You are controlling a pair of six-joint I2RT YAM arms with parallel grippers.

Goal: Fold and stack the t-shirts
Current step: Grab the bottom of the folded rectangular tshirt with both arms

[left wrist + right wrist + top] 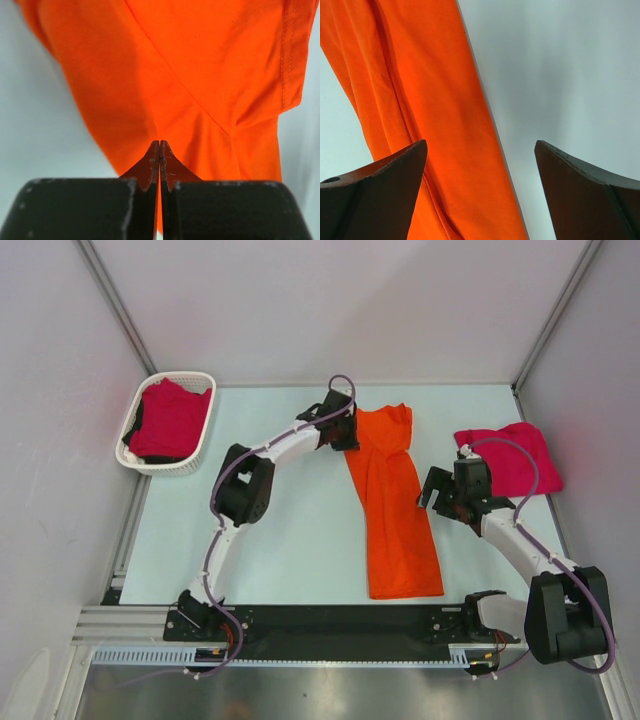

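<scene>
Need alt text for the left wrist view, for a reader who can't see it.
The left gripper, bottom centre, is shut on the orange t-shirt. The shirt fills most of the view, a stitched hem at right, with pale table showing on both sides.

L gripper (159, 150): 2 fingertips pressed tog., orange sliver betw. them. Behind, orange t-shirt (200, 75) fills upper frame; 1 diagonal fold, stitched hem frame-R. Pale table (30, 140) frame-L.

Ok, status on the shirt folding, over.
Left hand shut on orange t-shirt. Right hand open, above its long edge. Nothing blocking.
</scene>
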